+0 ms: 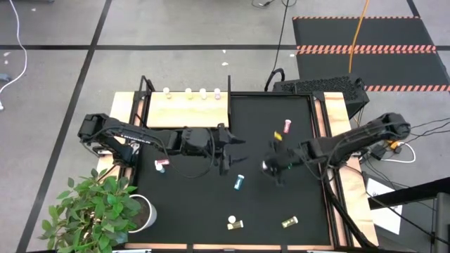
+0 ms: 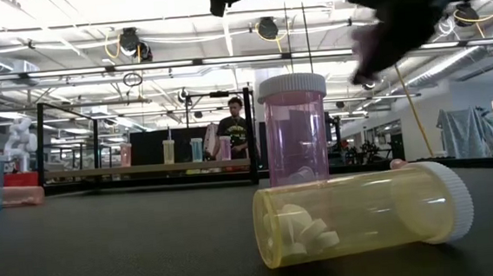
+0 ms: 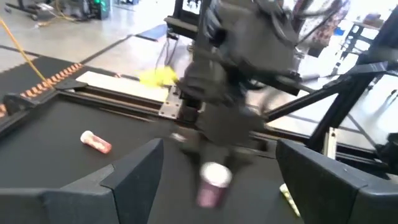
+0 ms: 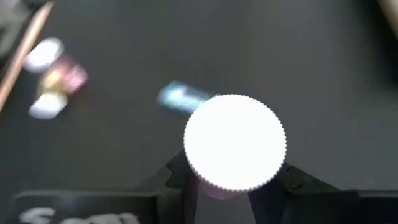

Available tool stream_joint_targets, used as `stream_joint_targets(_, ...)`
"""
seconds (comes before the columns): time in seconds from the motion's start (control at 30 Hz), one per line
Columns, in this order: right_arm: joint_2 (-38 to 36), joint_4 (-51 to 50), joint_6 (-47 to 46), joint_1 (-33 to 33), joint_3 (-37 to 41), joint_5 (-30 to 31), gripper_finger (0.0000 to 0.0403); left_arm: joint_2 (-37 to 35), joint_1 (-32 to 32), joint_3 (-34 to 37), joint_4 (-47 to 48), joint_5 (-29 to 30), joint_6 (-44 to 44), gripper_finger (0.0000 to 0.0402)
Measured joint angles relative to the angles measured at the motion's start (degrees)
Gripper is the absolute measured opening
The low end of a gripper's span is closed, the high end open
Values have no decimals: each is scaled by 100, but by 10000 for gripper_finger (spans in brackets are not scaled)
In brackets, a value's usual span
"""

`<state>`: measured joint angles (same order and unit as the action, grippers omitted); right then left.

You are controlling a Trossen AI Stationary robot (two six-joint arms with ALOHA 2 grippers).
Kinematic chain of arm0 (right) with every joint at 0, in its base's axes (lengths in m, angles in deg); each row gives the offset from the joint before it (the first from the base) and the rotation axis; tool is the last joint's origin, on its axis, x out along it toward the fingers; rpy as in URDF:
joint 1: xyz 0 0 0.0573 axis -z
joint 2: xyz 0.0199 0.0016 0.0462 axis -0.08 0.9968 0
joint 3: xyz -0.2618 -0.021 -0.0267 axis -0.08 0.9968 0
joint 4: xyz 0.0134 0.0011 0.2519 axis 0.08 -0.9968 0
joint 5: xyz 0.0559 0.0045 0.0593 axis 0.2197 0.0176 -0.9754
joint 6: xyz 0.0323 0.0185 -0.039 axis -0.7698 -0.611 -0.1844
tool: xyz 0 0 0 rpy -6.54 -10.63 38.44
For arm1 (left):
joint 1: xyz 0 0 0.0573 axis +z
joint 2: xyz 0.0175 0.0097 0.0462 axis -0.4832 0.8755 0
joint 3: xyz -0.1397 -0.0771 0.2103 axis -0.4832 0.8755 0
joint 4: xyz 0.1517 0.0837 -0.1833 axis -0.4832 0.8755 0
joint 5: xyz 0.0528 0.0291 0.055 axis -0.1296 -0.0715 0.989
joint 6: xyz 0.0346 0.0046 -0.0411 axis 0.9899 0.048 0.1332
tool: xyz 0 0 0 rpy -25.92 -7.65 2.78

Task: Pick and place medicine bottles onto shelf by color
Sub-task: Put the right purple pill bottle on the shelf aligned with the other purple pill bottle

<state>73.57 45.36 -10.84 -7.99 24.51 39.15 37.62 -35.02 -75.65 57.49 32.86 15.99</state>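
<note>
While a yellow bottle (image 2: 360, 213) lies on its side closest to the low camera on the black mat (image 1: 190, 204), a pink bottle (image 2: 294, 130) stands upright just behind it. In the right wrist view the right pincer (image 4: 231, 177) is clenched on another pink bottle, its white cap (image 4: 235, 140) sitting between the two dark fingers (image 4: 177, 177). From above, the right pincer (image 1: 275, 166) hangs over the middle of the mat. Facing it, the left pincer (image 1: 228, 149) is released, fingers (image 3: 134, 171) spread wide and empty. A light blue bottle (image 1: 240, 183) lies between the two arms, toward the front. One more yellow bottle rests near the front edge, a pink one (image 1: 161, 165) to the left, another (image 1: 287, 126) farther back. At the bench's far side, the shelf (image 1: 186, 109) carries four bottles (image 1: 191, 93) in a row.
</note>
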Motion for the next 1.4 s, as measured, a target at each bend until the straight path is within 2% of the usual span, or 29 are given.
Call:
stream_joint_targets(0.13, 2, 69, 142, 473, -315, 30, 102, 55, 26, 4, 16, -91, 135, 312)
stream_joint_targets(0.27, 11, 452, 440, 671, -381, 10, 102, 302, 50, 25, -16, -86, 435, 312)
stream_joint_targets(0.47, 51, 665, 608, 699, -379, -9, 102, 906, 125, -53, -901, -43, 460, 312)
stream_joint_targets(0.73, 82, 611, 619, 699, -377, -9, 102, 1573, 208, -607, -626, -186, 798, 312)
stream_joint_targets(0.9, 70, 436, 585, 695, -368, 3, 102, 1769, 282, -992, -153, -198, 915, 312)
stream_joint_targets(1.0, 88, 375, 522, 690, -368, 7, 102, 1811, 341, -1157, 164, -397, 1054, 311)
stream_joint_targets(1.1, 88, 281, 494, 692, -371, 15, 102, 1828, 390, -1256, 366, -473, 1079, 299)
stream_joint_targets(1.4, 83, 152, 496, 695, -380, 28, 102, 1831, 561, -1320, 542, -940, 1154, 228)
